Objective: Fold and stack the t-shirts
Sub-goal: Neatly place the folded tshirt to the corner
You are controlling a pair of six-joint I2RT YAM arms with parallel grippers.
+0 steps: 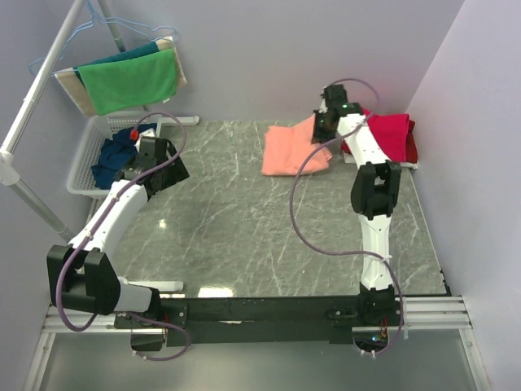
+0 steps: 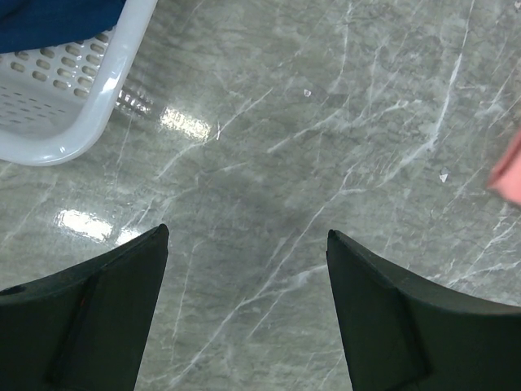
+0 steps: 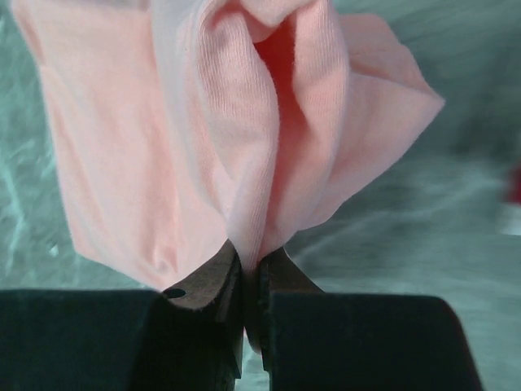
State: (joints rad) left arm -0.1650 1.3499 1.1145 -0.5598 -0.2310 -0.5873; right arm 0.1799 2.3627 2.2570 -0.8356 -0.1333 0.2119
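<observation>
Counter (image 1: 236, 236) of grey veined stone stretches out from the arm bases. Over its left part the left hand (image 2: 244, 236) hovers with fingers spread wide, holding nothing. It is just beside a white slotted basket (image 1: 81, 175) with a navy t-shirt (image 1: 114, 155) heaped inside. Farther back on the right, the right hand (image 3: 248, 261) is pinched tight on a fold of the salmon t-shirt (image 1: 289, 151), whose remainder lies on the counter. The right arm crosses in front of the red t-shirts (image 1: 391, 134) piled by the right wall. Farthest back, at the left, a green cloth (image 1: 130, 81) hangs on a rack (image 1: 49, 61).
</observation>
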